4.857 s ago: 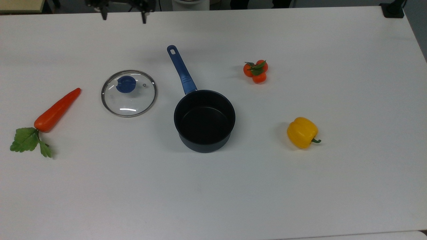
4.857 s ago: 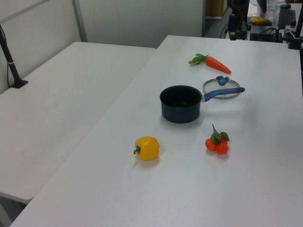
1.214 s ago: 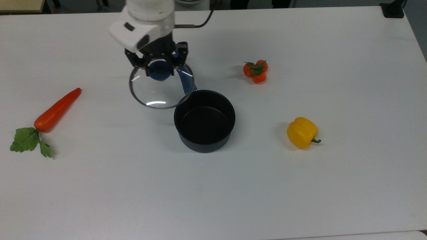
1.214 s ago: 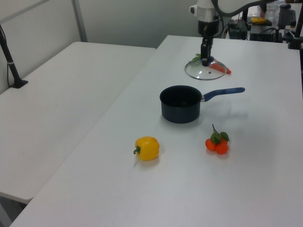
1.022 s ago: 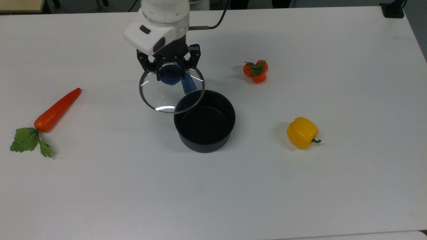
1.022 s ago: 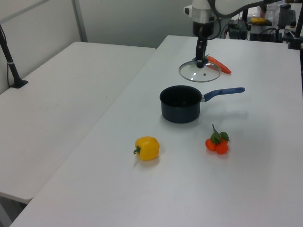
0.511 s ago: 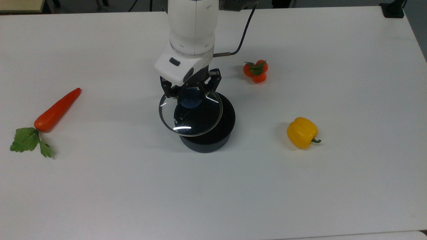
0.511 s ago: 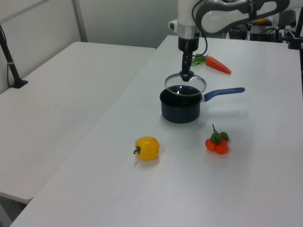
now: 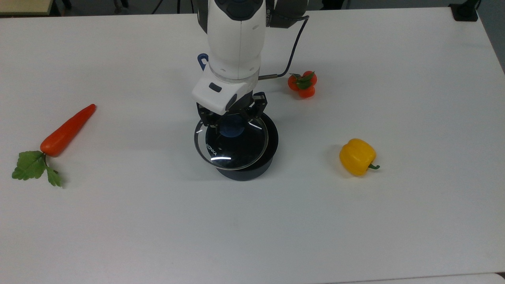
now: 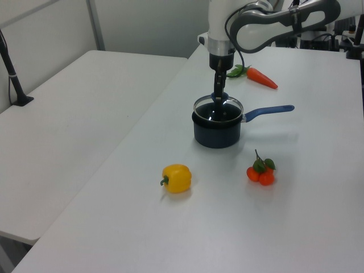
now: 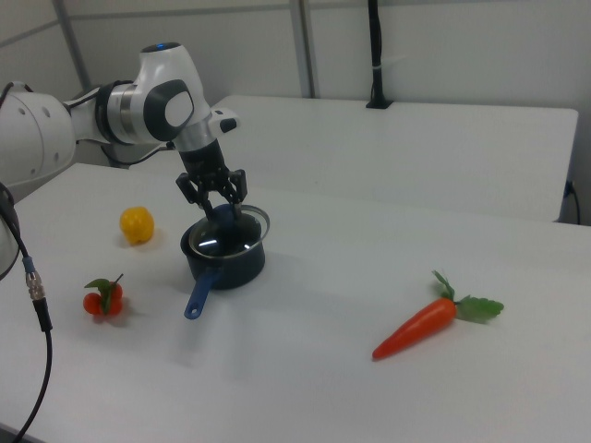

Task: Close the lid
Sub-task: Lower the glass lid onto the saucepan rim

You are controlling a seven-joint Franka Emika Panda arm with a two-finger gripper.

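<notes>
Your lid [image 9: 230,146] hangs in the air over the dark pot [image 9: 252,167], and your gripper [image 9: 232,118] is pinched tight on its blue knob [image 9: 231,129]. In the top view the lid sits a bit toward the top view's left of the pot, so its metal rim sticks out past the pot wall on that side. The lid looks tipped, with one edge lower than the other. You can read white "KONKA" letters on the glass in the top view. The gripper covers the top of the knob, so you see only part of it. You cannot tell for sure if the lid's low edge is touching the pot rim.

In the left view the lid [image 10: 218,108] is just above the pot [image 10: 216,132], and the gripper [image 10: 218,98] comes straight down onto it. In the right view the lid [image 11: 228,233] hides most of the pot's [image 11: 227,265] opening.

The white arm [image 9: 236,39] hides most of the pot's blue handle [image 9: 202,60] in the top view; just the tip with its hole peeks out.

On the white table [image 9: 118,221], a carrot [image 9: 65,131] lies well off to the top view's left. A yellow pepper [image 9: 357,156] sits to the top view's right of the pot. Small orange fruits with leaves [image 9: 302,84] sit near the arm's black cable [image 9: 292,43].
</notes>
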